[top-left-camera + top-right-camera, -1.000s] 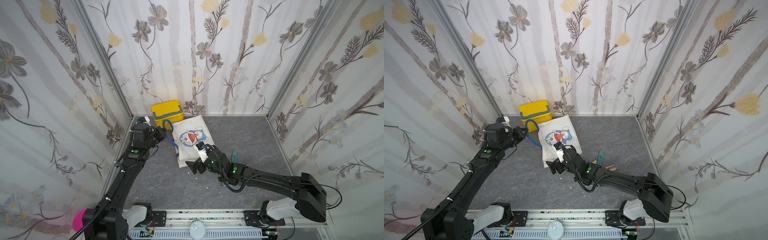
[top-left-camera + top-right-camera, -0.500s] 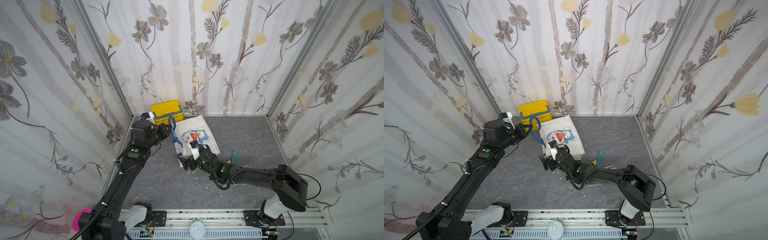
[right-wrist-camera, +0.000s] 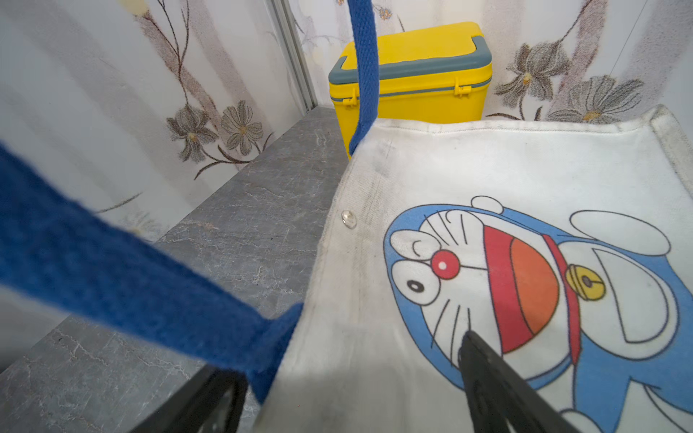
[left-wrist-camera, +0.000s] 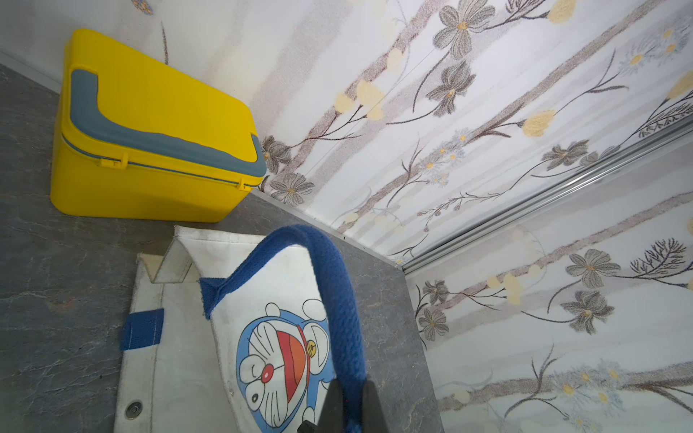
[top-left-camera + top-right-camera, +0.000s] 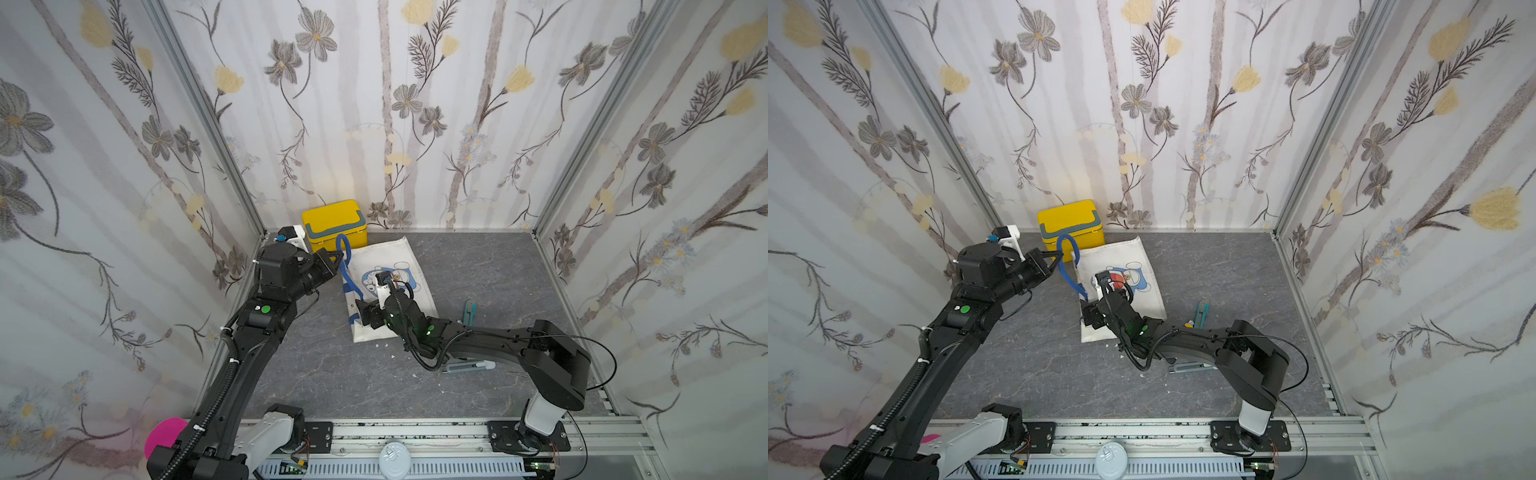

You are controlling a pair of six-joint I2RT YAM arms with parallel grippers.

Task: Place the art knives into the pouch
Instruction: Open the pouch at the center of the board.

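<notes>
Left gripper (image 5: 333,261): jaws are pressing fully together on the blue woven strap handle (image 5: 344,268), holding it lifted as a loop off the grey marble-patterned table (image 5: 332,374). The left wrist view is showing the strap (image 4: 339,300) running down between the dark fingers (image 4: 333,406).

Just beyond that gripper, the yellow plastic box with a grey handle (image 5: 334,224) is standing against the back wall.

The white canvas pouch with a blue cartoon cat print (image 5: 395,255) is lying flat on the table, its mouth end facing the left gripper and its printed face turned up.

Right gripper (image 5: 368,313): it is hovering over the pouch's near mouth corner with jaws spread wide. In the right wrist view (image 3: 345,356) one finger (image 3: 495,386) is sitting above the cat print and the other is showing beside the cloth edge, where the second strap end is sewn on. Cloth is lying between the jaws, but they are not pinching anything.

A teal hand tool (image 5: 469,311) is resting on the table beside the right forearm.

The slim grey-and-white art knife (image 5: 467,366) is lying on the bare table, outside the pouch, well apart from the right gripper, back toward that arm's base and partly under the forearm; both top views are showing it (image 5: 1187,368).
</notes>
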